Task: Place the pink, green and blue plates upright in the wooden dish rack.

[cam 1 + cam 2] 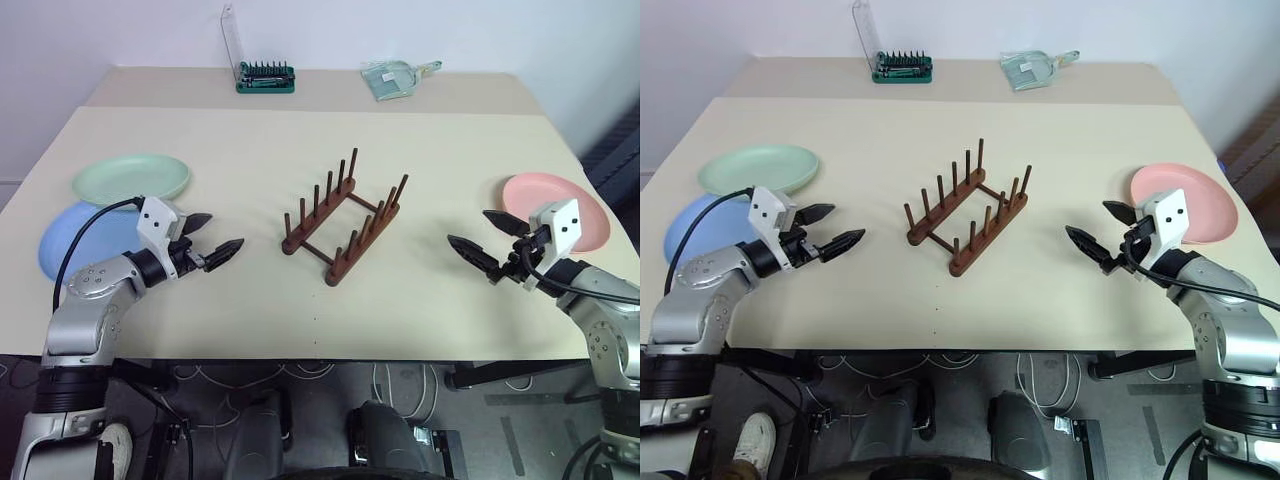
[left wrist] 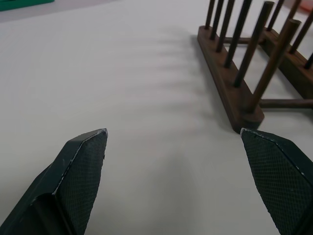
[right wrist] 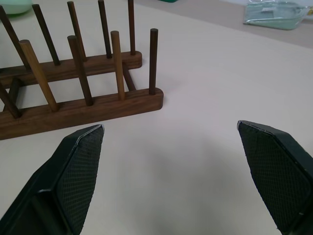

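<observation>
Looks like a robotics lab / test room, not a home: plain beige desk (image 1: 300, 140) vs bare white wall, loose cables (image 1: 300, 375) on grey floor under it, green screwdriver-bit set (image 1: 265, 78) at far edge, dish rack (image 1: 345, 215) & plates staged as props

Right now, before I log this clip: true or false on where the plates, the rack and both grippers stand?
1. The rack holds no plates. True.
2. The pink plate stands upright in the rack. False: it lies flat on the table, by the right gripper.
3. The green plate overlaps the blue plate. True: its near edge lies over the blue one.
4. The left gripper is shut on the blue plate. False: its fingers are open and hold nothing.
5. The right gripper is open and empty. True.
6. The rack stands at the table's far edge. False: it is mid-table, between the grippers.
</observation>
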{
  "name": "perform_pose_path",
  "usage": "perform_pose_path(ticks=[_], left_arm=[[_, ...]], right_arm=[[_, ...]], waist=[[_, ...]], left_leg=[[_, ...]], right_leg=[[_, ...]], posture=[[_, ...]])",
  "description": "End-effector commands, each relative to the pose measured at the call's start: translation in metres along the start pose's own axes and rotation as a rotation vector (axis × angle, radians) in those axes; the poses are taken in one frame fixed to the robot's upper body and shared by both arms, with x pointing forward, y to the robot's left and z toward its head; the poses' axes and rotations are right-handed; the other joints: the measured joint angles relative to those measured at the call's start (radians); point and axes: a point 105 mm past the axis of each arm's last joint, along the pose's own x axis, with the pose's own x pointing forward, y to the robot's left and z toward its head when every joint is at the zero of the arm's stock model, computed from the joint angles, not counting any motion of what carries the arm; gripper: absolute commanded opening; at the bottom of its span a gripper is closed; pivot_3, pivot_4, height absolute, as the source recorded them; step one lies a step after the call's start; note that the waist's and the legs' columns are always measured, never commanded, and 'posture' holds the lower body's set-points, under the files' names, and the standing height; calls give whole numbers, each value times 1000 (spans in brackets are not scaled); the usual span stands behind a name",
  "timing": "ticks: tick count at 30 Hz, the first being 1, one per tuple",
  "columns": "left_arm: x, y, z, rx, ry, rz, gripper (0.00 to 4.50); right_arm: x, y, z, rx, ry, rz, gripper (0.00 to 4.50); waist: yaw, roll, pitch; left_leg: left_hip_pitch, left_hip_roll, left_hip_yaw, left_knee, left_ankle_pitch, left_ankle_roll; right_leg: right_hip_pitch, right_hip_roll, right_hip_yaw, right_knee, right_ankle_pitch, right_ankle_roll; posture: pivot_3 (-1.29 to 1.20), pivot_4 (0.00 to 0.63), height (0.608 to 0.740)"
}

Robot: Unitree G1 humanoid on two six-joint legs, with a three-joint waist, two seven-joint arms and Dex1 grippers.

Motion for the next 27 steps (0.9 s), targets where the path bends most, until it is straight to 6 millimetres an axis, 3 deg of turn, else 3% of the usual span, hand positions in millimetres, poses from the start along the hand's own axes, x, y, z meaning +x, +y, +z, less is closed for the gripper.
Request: perform_pose_path(ticks=[1, 11, 18, 22, 27], left_arm=[[-6, -1, 11, 21, -29, 11, 4500], [-8, -22, 8, 14, -20, -53, 4500], [-8, -72, -7, -20, 63, -295, 4500], [11, -107, -9, -13, 67, -447, 4500], [32, -130, -16, 11, 79, -507, 4500]], right_arm=[[4, 0, 10, -26, -39, 3, 4464], [0, -1, 9, -47, 2, 18, 4464], [-6, 9, 7, -47, 10, 27, 4464], [-12, 16, 6, -40, 12, 18, 4464], [-17, 24, 4, -31, 6, 0, 4464]], waist=[[0, 0, 0], [1, 0, 0], [3, 0, 0], [6, 0, 0], [5, 2, -1]], left_leg=[[0, 0, 0, 0, 0, 0], [0, 0, 0, 0, 0, 0], [0, 0, 0, 0, -1, 2], [0, 0, 0, 0, -2, 4], [0, 0, 0, 0, -2, 4]], right_leg=[[0, 0, 0, 0, 0, 0], [0, 0, 0, 0, 0, 0], [0, -1, 1, 0, 0, 0], [1, -1, 1, 0, 0, 0], [1, 0, 1, -1, 0, 0]], posture=[[0, 150, 732], [0, 150, 732], [0, 150, 732], [0, 150, 732], [0, 150, 732]])
